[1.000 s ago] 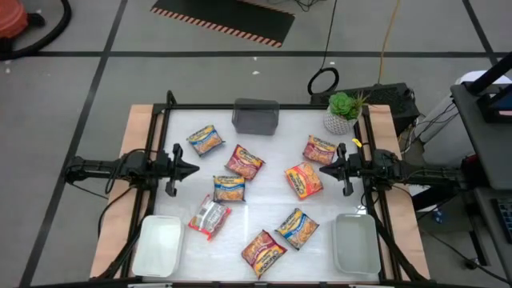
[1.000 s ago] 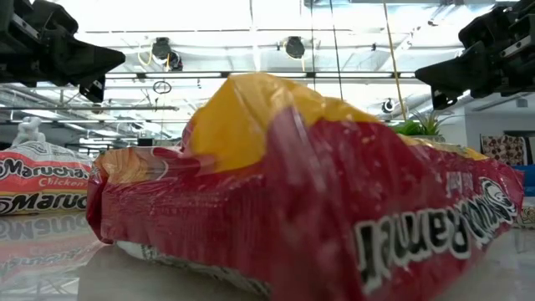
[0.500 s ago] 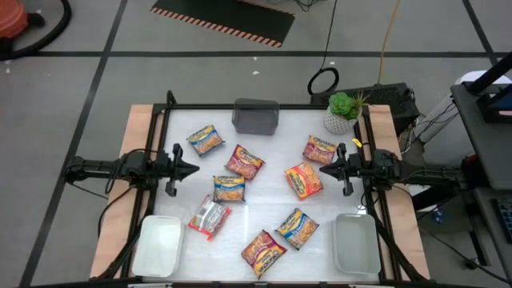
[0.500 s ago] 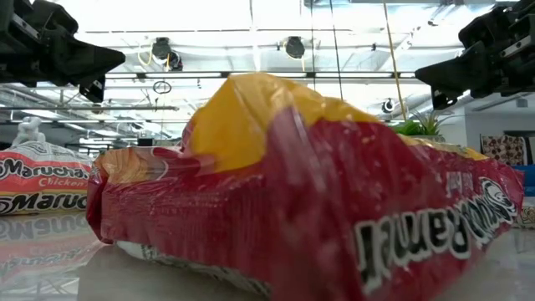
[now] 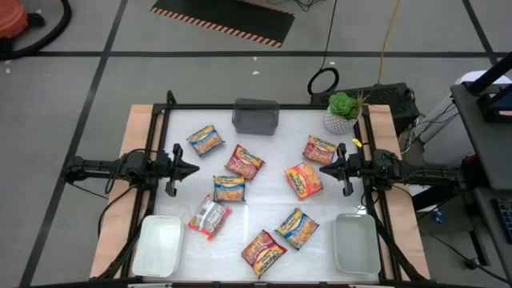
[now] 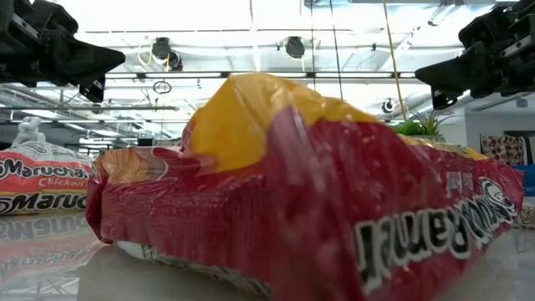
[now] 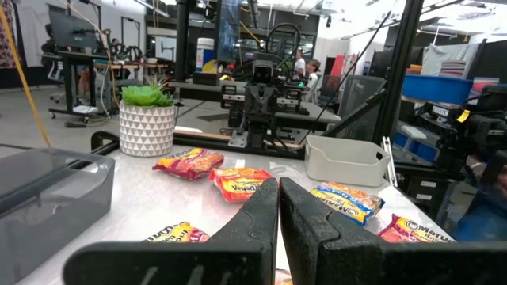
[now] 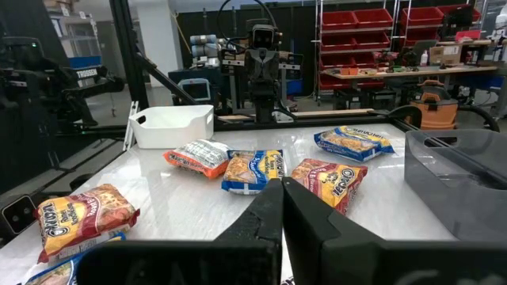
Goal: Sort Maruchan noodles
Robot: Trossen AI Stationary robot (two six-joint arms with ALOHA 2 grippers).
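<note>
Mostly red packet point(image 6: 309, 201) up close, table behind hidden

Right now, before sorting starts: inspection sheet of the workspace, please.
Surface: white table, dry, wood strips on both sides.
Job's things: eight Maruchan noodle packets scattered flat across the middle, none in a tray.
Containers: left white tray and right grey tray at the near corners; grey bin at the far edge.
Clutter: potted plant at the far right corner.
Grippers: left gripper and right gripper both shut, holding nothing, at the table's sides.
Cables: yellow cable hanging from above and black cable on the floor beyond.
Surroundings: hazard-striped mat on the floor.
</note>
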